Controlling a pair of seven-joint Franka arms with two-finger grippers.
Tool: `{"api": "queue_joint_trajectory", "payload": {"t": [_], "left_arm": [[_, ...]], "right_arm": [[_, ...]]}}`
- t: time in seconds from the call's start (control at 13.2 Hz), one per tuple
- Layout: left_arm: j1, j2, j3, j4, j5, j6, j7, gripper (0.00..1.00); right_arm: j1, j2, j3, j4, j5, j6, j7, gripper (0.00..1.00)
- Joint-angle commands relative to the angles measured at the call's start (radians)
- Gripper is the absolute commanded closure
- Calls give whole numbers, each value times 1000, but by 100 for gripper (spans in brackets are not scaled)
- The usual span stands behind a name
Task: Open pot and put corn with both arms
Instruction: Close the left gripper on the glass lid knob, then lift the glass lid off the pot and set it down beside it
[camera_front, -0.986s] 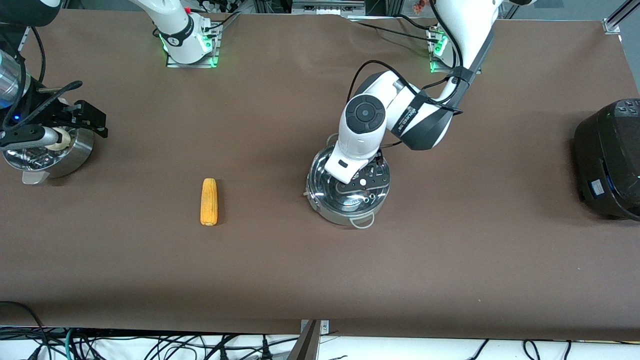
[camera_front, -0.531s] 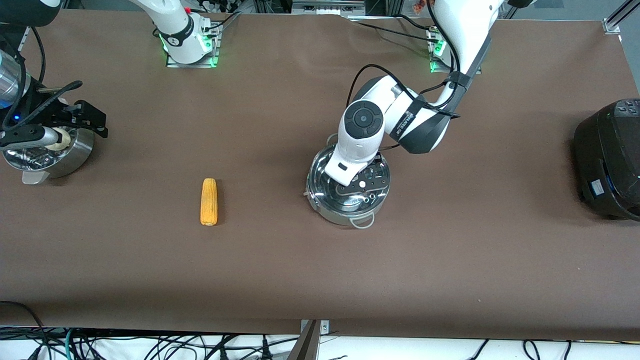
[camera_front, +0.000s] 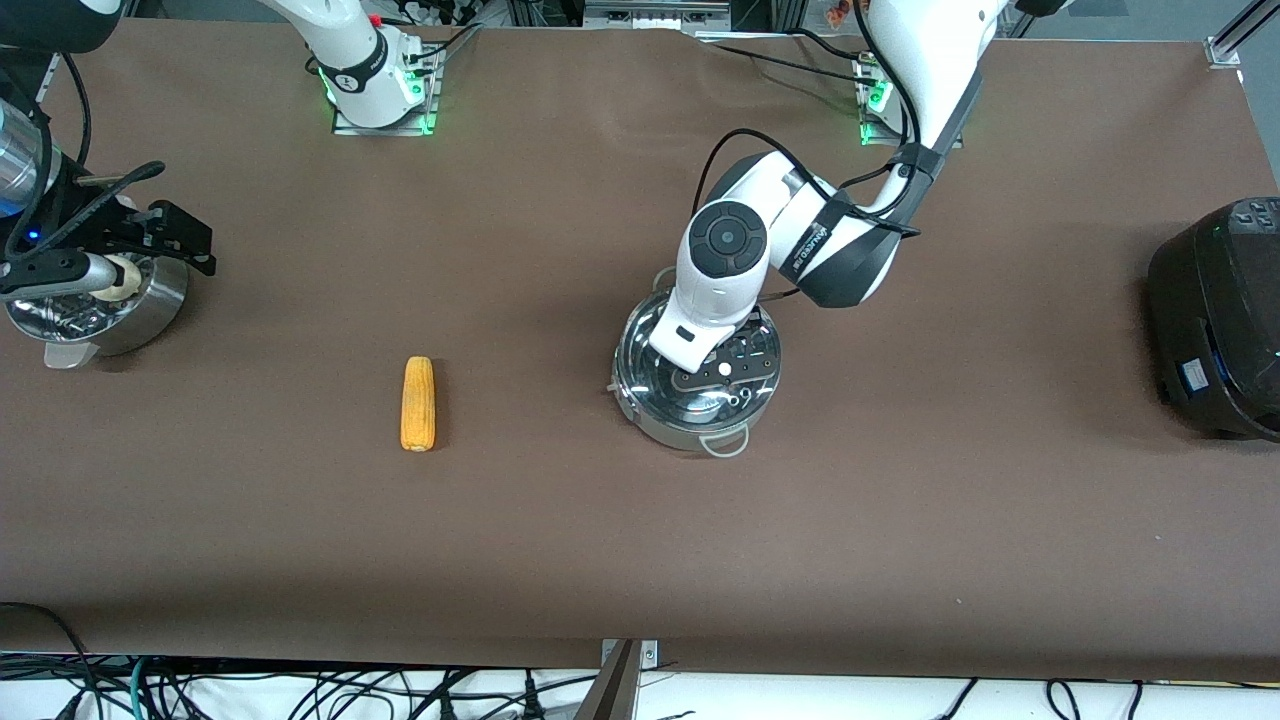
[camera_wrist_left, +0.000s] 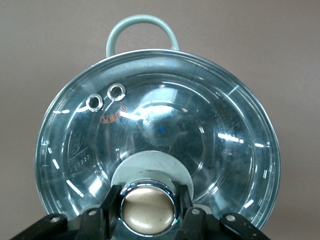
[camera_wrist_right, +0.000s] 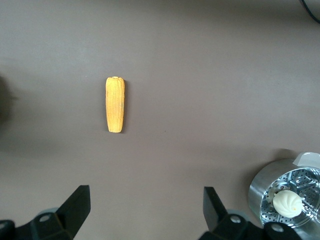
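Pot: I see the shiny steel pot (camera_front: 697, 395) mid-table, upright, one wire loop handle toward the front camera.
Lid: its glass lid (camera_wrist_left: 200, 140) is on, brass-coloured knob (camera_wrist_left: 148, 209) on top.
Corn: the yellow-orange corn cob (camera_front: 418, 403) lies flat on the table, well apart from the pot, toward the right arm's end.

table (camera_front: 900, 520) — corn (camera_front: 418, 403) | pot (camera_front: 690, 425) | steamer pot (camera_front: 130, 320) | black cooker (camera_front: 1215, 320)

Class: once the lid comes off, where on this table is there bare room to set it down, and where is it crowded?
Bare patches: between the corn and the pot; between the pot and the black cooker; the wide strip nearer the front camera. Crowded: at the pot under the left gripper, and around the steamer pot.
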Motion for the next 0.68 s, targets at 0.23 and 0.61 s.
{"api": "queue_joint_trajectory", "payload": {"t": [0.23,0.61], "left_arm": [[29,-142,3,39,-16,-121,-5,88],[164,-207,8,37,-5,-220,163,88]], "right_arm": [[-2,6,-1,21,15,-9,-4,0],[-3,6,-2,21,15,-10,-4,0]]}}
